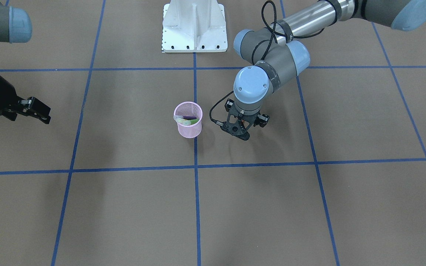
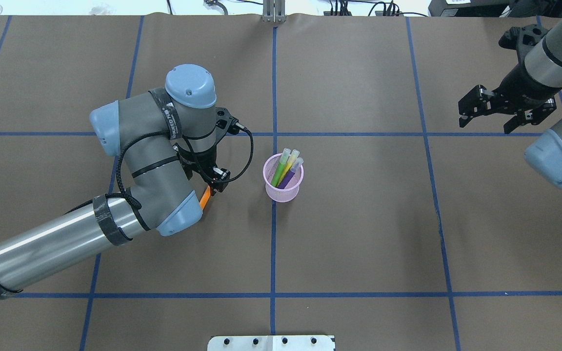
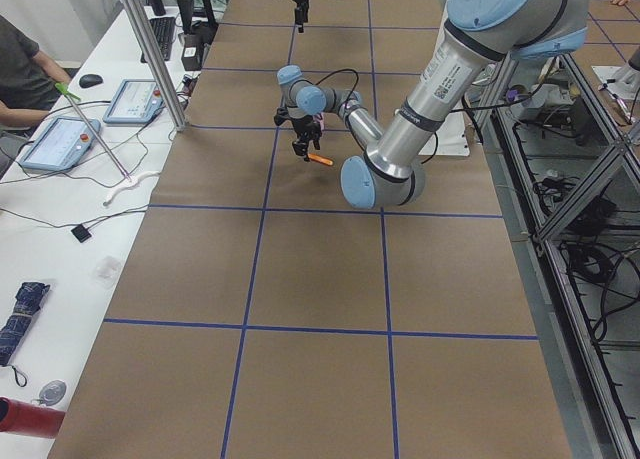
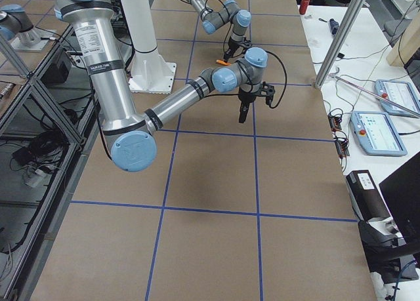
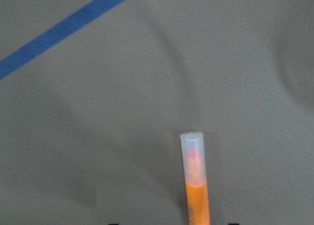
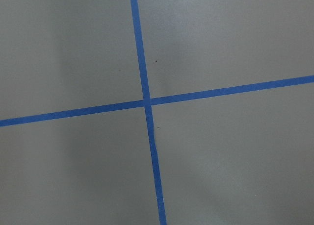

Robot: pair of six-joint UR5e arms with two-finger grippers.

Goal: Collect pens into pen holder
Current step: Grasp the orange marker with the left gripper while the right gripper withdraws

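Orange pen [image 5: 196,186] fills the bottom of my left wrist view, clear cap pointing forward and tail between the open fingers of the left gripper [image 2: 212,186]. As far as I can judge, it is still on the bench [image 2: 359,234]. Left of centre in the overhead view it pokes out beneath the wrist, near the pen holder [image 2: 284,194] but not touching it. I expect light, stiff, smooth plastic, a little slippery, so I would take it by the barrel rather than by the cap, which might pull off. At centre frame the holder is a tapered pink wire-mesh cup with a solid rim, probably light enough to tip if knocked. The green pen [image 2: 279,170], yellow-green pen [image 2: 288,168] and purple pen [image 2: 291,178] lean inside it. At upper right the right gripper [image 2: 485,126] hangs with its fingers [image 2: 470,106] spread wide, holding nothing.
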